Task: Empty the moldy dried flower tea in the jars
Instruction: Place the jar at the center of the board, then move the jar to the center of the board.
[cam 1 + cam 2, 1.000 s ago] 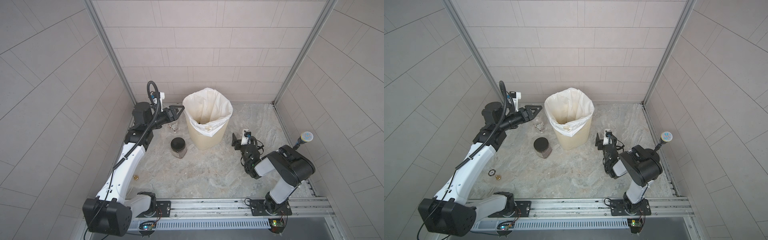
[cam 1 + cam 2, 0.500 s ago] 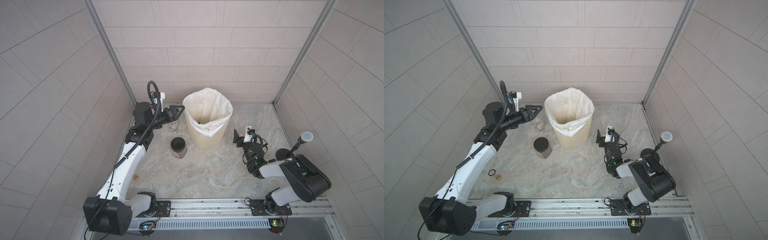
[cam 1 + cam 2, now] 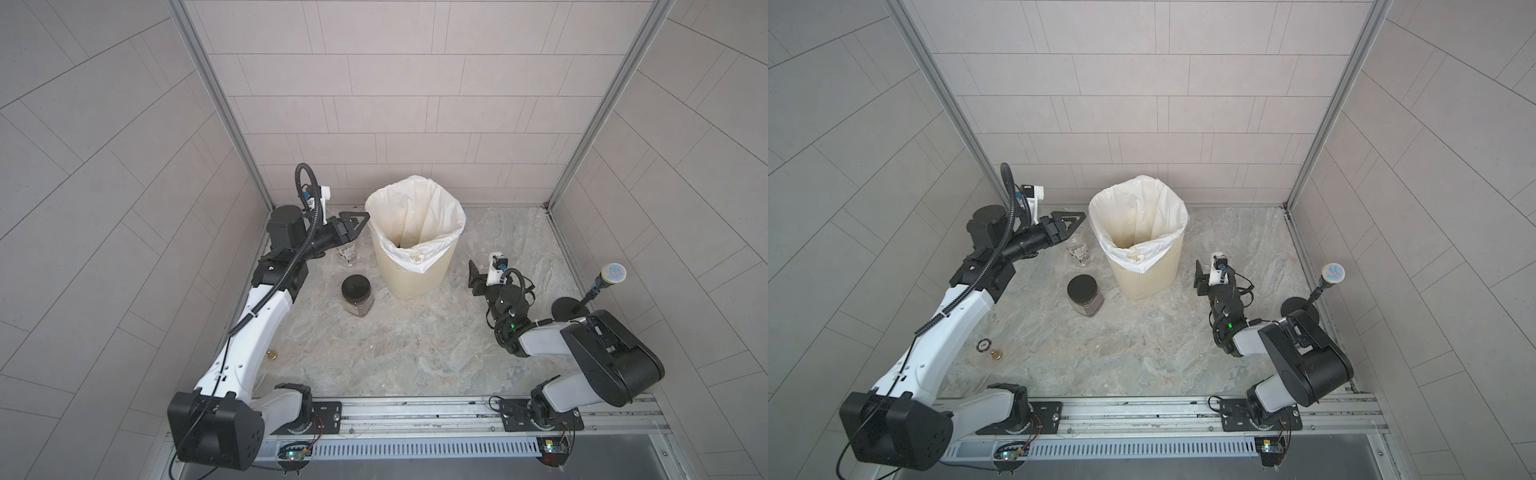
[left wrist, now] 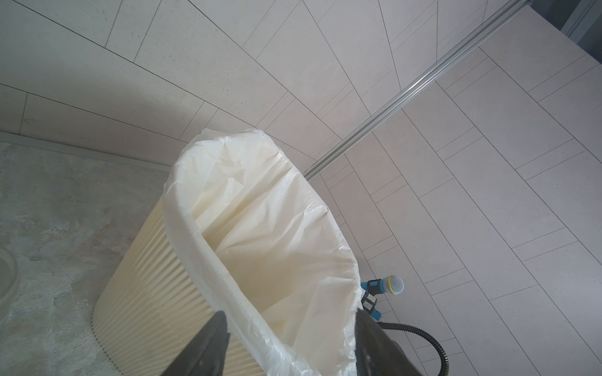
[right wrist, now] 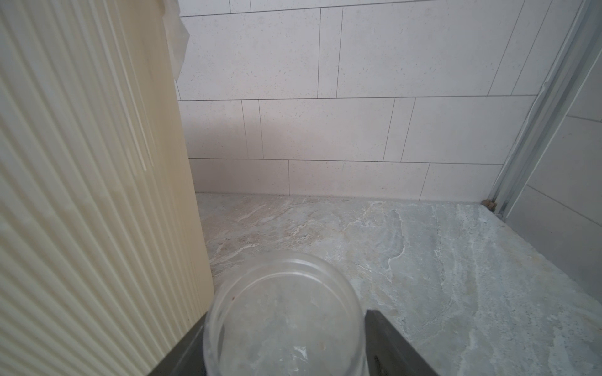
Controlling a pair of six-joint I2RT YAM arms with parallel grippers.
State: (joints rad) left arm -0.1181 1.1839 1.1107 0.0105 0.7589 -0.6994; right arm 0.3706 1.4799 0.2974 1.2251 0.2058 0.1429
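Right gripper brackets the empty jar beside the bin, grip unconfirmed; it should close squarely, mid-wall; left gripper hangs open, empty.

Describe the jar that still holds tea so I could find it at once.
Find the cream ribbed bin with the white liner. In front of it, on the robot's left side, stands a squat clear jar. Unlike the labelled jar and the lidless jar nearby, it has a black lid and dark brown tea inside.
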